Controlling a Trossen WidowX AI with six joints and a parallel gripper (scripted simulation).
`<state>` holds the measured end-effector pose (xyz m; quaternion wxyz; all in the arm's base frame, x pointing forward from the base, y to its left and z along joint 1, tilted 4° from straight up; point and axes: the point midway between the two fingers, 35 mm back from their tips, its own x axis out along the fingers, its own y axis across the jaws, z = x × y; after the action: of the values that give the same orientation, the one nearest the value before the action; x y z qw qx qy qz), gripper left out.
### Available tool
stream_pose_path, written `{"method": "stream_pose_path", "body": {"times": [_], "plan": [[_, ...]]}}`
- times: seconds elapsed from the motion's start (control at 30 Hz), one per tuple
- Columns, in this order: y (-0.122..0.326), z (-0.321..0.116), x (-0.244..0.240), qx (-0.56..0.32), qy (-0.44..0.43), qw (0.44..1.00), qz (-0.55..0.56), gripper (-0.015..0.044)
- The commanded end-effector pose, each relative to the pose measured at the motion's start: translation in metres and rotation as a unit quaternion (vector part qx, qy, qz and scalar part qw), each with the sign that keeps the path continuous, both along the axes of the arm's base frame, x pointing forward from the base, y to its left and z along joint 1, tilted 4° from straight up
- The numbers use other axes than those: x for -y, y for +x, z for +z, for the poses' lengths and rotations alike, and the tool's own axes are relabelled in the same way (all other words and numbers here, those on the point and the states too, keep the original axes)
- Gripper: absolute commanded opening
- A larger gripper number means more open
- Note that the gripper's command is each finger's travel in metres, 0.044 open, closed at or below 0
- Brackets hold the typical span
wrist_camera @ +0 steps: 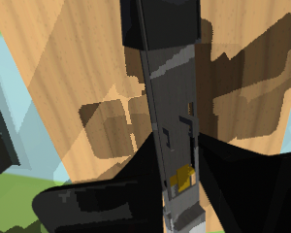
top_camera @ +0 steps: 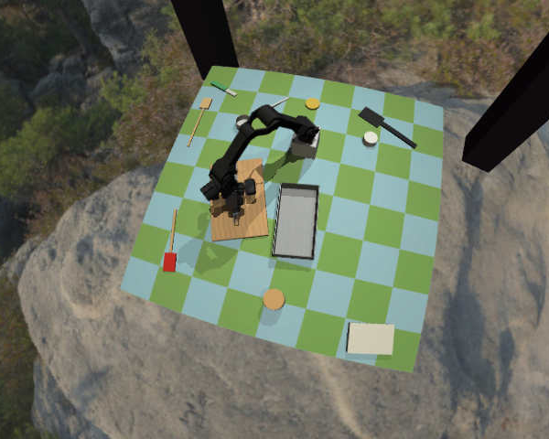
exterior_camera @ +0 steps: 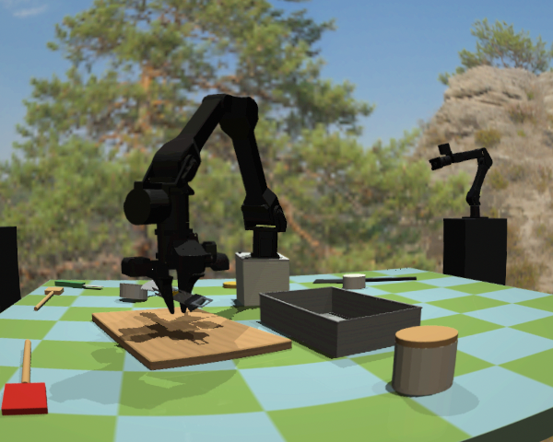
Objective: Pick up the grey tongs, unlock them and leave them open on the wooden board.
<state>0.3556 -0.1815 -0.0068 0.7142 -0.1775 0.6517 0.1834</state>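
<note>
The black fingers [exterior_camera: 165, 285] are standing only a little apart, clamping the grey metal tongs [wrist_camera: 177, 136] between them. In the wrist view the tongs are running straight out from between the black parallel-jaw gripper [exterior_camera: 175, 304], a small yellow piece showing near the held end. Whether the two arms of the tongs are lying together or sprung apart is hard to tell there. In the exterior view the fingers are pointing down at the rectangular wooden board [exterior_camera: 219, 340], their tips hanging just above it or barely touching it, with a grey part of the tongs sticking out sideways beside them.

The tongs are therefore off the dark grey roasting tin [exterior_camera: 343, 323], which is sitting just beside the board on the checkered green and blue table [exterior_camera: 314, 400], and they are over the board in the gripper's hold. By my judgement the placing step is in hand. The next move is calling for the tongs to be settled flat on the wood, then for the fingers to be spread wide and lifted off without dragging the tongs along.
</note>
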Motion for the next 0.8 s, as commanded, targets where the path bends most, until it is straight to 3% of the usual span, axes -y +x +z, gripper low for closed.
{"method": "stream_pose_path", "body": {"times": [0.0, 0.47, 0.77], "plan": [[0.000, 0.000, 0.000, 0.000, 0.000, 1.000, 0.000, 0.0060], [0.000, 0.000, 0.000, 0.000, 0.000, 1.000, 0.000, 0.0427], [-0.011, 0.033, -0.032, 0.002, 0.001, 1.000, -0.001, 0.0440]]}}
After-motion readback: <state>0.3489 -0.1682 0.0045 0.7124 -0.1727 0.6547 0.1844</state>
